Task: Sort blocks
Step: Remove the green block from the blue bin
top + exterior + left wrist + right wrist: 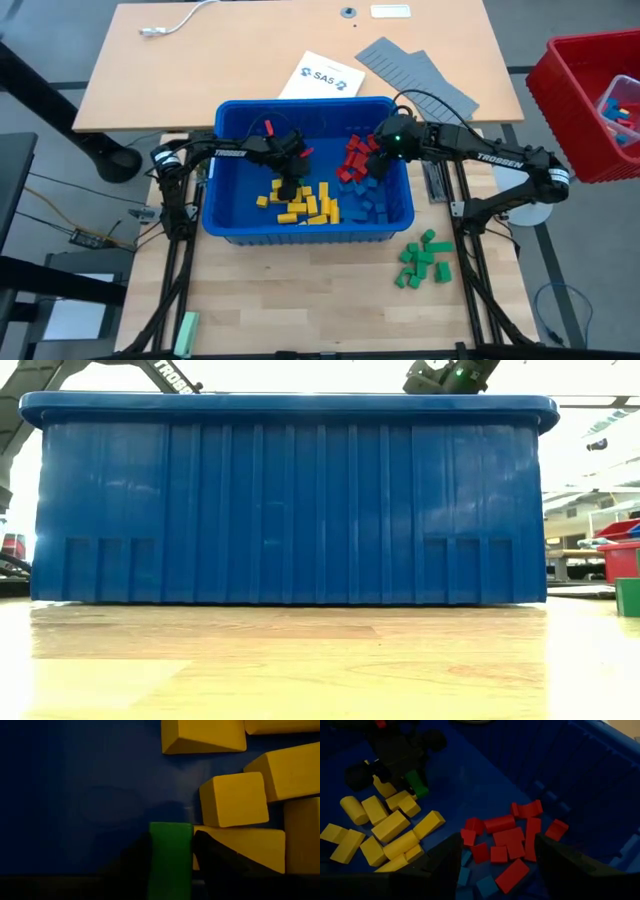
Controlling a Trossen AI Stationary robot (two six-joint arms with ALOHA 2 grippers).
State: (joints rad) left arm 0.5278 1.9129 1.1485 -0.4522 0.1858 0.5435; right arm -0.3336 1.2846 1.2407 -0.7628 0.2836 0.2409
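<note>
Overhead, we look down on the wooden table (300,300), with the big blue bin (212,215) in its middle and both dark arms reaching in over the bin's left and right rims. From table height we see only the bin's ribbed near wall, which hides what lies inside.

Outside the table, to the far right, stands a red crate (560,90) with a few bricks in it. Grey ridged panels (415,72) and a white printed sheet (320,76) lie on the lighter desk beyond the bin.

Inside the bin the blocks lie grouped by colour: yellow blocks (300,205) left of centre toward the near wall, red blocks (355,155) toward the far wall, and blue blocks (365,200) near them on the right. A heap of green blocks (425,262) sits on the table, just outside the bin's near right corner.

Our left gripper (290,185) is down at the far edge of the yellow heap. Its fingers are closing around a single green block (170,857), resting on the bin floor and right beside a yellow block; the right wrist view shows the same green piece (416,782) between those fingers.

Our right gripper (372,165) hovers over the red and blue blocks, its fingers (440,862) spread wide with nothing between them.
</note>
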